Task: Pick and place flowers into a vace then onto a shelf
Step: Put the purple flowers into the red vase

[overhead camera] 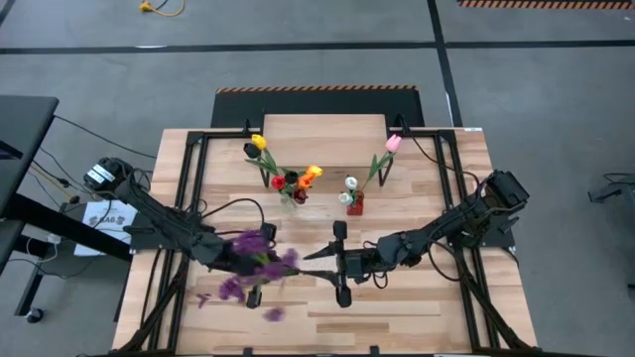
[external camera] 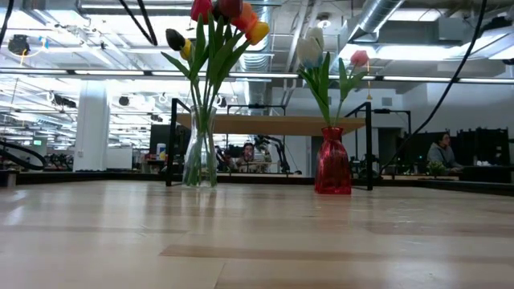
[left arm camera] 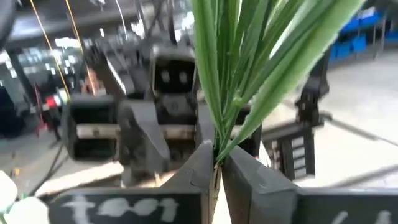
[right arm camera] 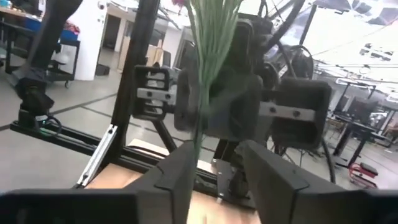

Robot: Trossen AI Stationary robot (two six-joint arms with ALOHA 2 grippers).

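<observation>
A bunch of purple sprigs [overhead camera: 253, 263] on green stems [left arm camera: 233, 81] hangs above the table's middle, near the front. My left gripper [left arm camera: 216, 174] is shut on it. My right gripper [right arm camera: 217, 165] faces it from the table's right and stands open, the stems' lower end [right arm camera: 200, 134] by one finger. A clear glass vase [external camera: 199, 156] with several tulips and a red vase [external camera: 332, 160] with a white and a pink tulip stand on the table before the shelf [external camera: 273, 123]. My left gripper pinches the bundled green stems near their lower end [left arm camera: 219, 149] between its two fingertips. It comes about level from the table's left. The stems rise out of the fingers and the sprigs hang clear of the table. My right gripper's one finger [right arm camera: 180, 165] stands beside the stems; whether it touches them I cannot tell.
The shelf [overhead camera: 322, 139] stands at the table's far middle on thin black legs, with both vases [overhead camera: 291, 190] [overhead camera: 354, 203] just in front of it. Black frame rails run along the table's left and right sides.
</observation>
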